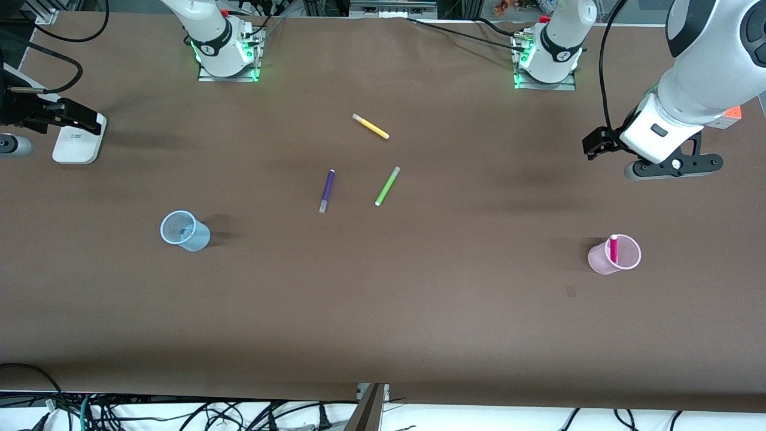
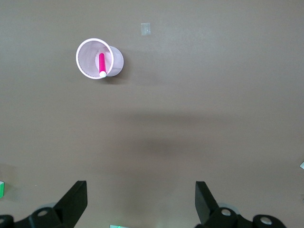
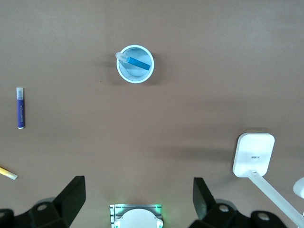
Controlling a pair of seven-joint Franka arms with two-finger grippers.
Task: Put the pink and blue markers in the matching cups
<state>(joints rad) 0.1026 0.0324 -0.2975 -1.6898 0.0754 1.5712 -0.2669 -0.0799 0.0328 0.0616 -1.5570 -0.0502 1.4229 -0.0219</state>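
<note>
Already the pink marker stands in the pink cup lower right and the blue marker in the blue cup lower left, both pincers, left pincer and right pincer, wide and empty, so nothing seems left but retreat.

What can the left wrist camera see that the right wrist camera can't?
Only the left wrist view shows the pink cup with the pink marker standing in it, and the open left tool.

Only the right wrist view shows the blue cup with the blue marker leaning inside, the purple pen, an end of the yellow pen, a white stand and the open right tool.

Both show the brown table, and each has a marker sitting in its matching cup.
</note>
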